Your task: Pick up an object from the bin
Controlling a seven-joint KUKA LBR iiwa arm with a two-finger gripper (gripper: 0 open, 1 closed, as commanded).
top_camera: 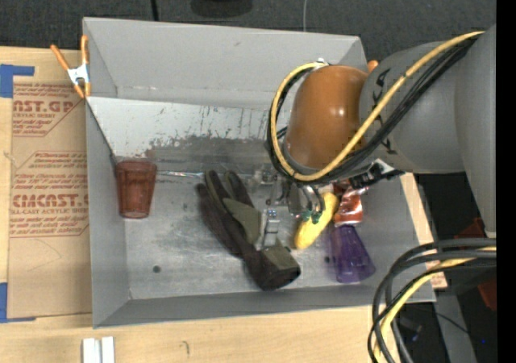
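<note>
We judge the step in hand to be the descent onto a thing, with nothing lifted yet. The gripper (272, 228) hangs low under the arm's orange cover (326, 115), in the right half of the bin (201, 63). It sits over the right edge of a dark glove (234, 220) that lies slantwise across the middle of the floor, from far left to near right. We cannot tell whether the gripper is released or clenched, since its lower end blends with the glove beneath it, and we see nothing clearly caught in it. The glove is the thing nearest under it, with a yellow banana-shaped toy (313, 226) just beside it on the right. If the glove is the pick, we think the next move calls for closing on a fold of the soft cloth, then rising straight up so that the limp glove trails clear of the toy. A grip on too thin a fold could slip. By our count the bin holds five things, one of each kind. Besides the glove and the yellow toy, there is a purple bottle (348, 255) at the near right and a red and white packet (351, 206) just beyond it. A red-brown cup (135, 186) stands well apart against the left wall.
</note>
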